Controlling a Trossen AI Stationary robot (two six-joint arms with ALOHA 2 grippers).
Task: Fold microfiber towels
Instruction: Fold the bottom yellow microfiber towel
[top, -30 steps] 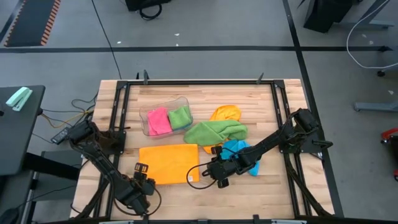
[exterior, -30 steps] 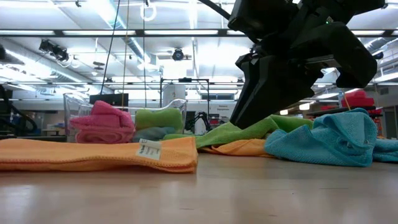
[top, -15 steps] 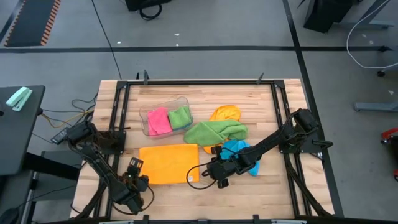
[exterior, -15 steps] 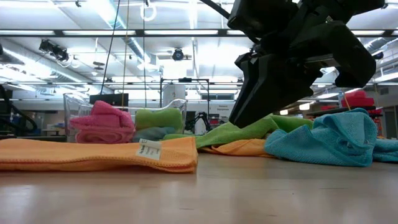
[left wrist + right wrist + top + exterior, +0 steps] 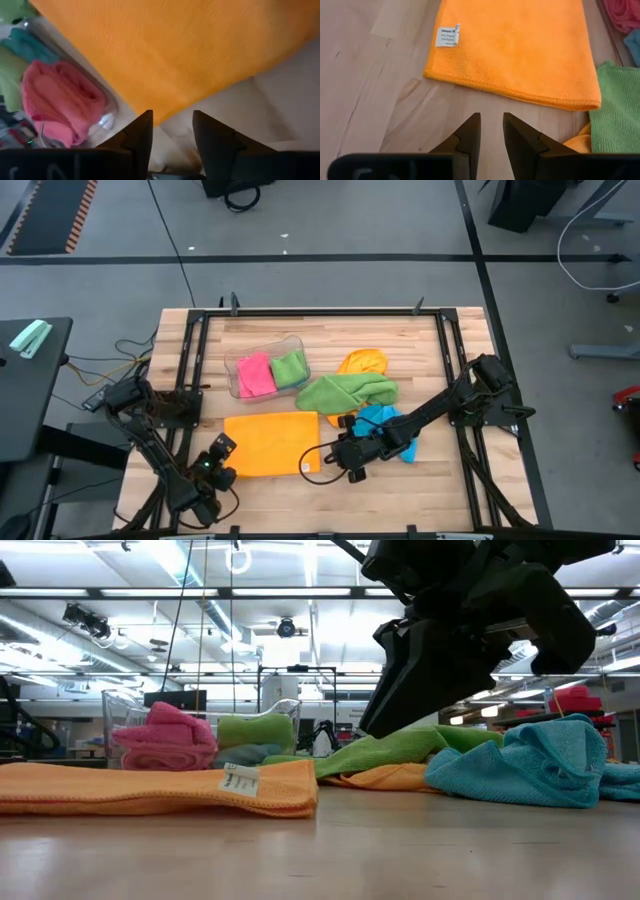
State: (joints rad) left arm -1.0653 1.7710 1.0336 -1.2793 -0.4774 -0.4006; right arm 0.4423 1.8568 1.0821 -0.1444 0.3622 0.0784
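Left gripper (image 5: 212, 463), at the counter's near left edge, points toward the left end of the folded orange towel (image 5: 271, 443); its fingers (image 5: 137, 137) stand moderately apart with nothing between them, just short of the cloth's corner. Right gripper (image 5: 345, 463) hangs just above the counter (image 5: 430, 490) off the towel's right edge, its fingers (image 5: 470, 132) narrowly parted and empty; the hemmed edge and white label (image 5: 447, 36) lie just ahead of the tips. In the low view the right arm's dark bulk fills the upper right and its fingertips show just above the green towel. Left arm runs from its base at the counter's left side down toward the near edge; right arm stretches low from the right side toward the centre. Clear tub (image 5: 263, 368) holds a pink towel (image 5: 254, 374) and a green towel (image 5: 290, 367); a blue cloth in it shows only partly. Loose green towel (image 5: 347, 391), another orange towel (image 5: 362, 362) and blue towel (image 5: 385, 423) lie heaped, overlapping, partly hidden by the right arm.
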